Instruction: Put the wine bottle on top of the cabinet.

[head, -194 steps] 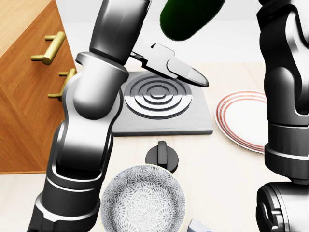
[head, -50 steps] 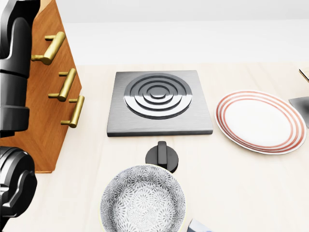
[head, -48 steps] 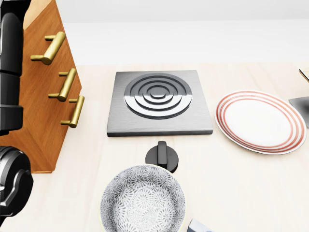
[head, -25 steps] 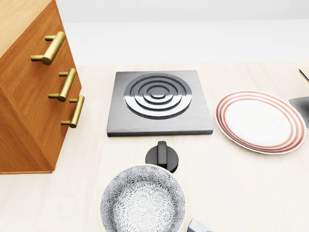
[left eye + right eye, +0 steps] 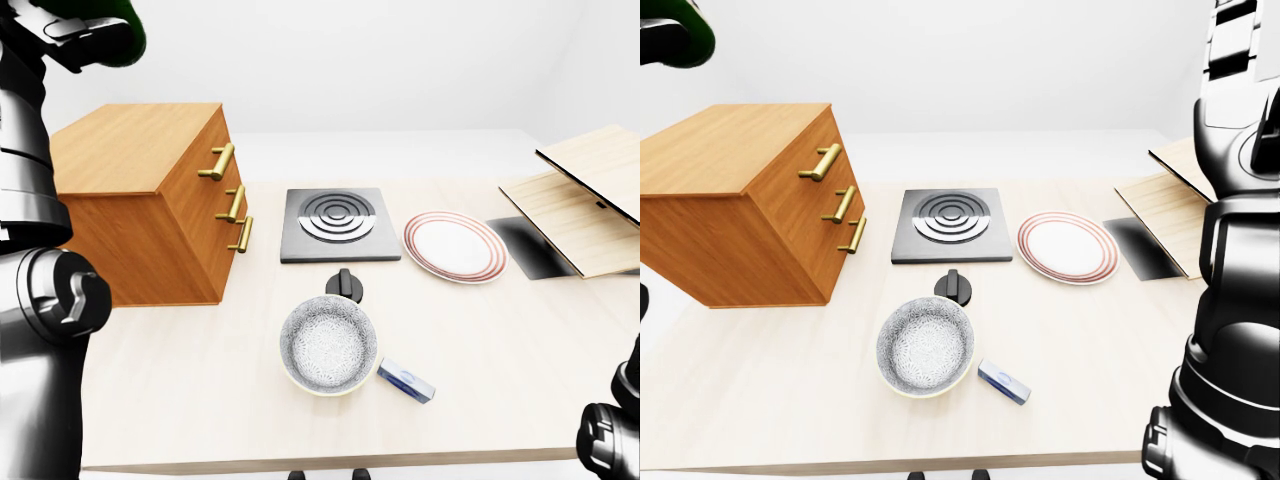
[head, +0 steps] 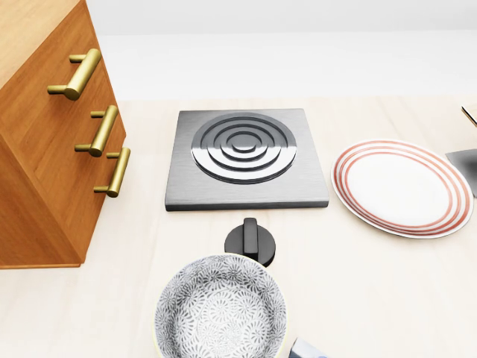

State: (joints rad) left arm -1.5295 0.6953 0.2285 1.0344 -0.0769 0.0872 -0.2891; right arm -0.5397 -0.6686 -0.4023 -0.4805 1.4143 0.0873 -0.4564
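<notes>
The bottle (image 5: 95, 25), dark green, is high up at the top left corner of the left-eye view, above the cabinet (image 5: 140, 200) and not touching it. The left robot hand (image 5: 70, 30) is up there against the bottle, but I cannot tell if its fingers go round it. The right robot hand does not show, only its arm (image 5: 1240, 250) at the right edge of the right-eye view.

The cabinet stands on the left of the table (image 5: 520, 350). Its flat top is bare. It has three gold handles (image 6: 74, 74).

On the table sit one hob (image 6: 246, 158), one black knob (image 6: 251, 240), one bowl (image 6: 220, 309), one red-ringed plate (image 6: 402, 186), one small blue box (image 5: 406, 381) and wooden boards (image 5: 585, 195) at the right. Between bowl and boards lie the plate and the blue box.
</notes>
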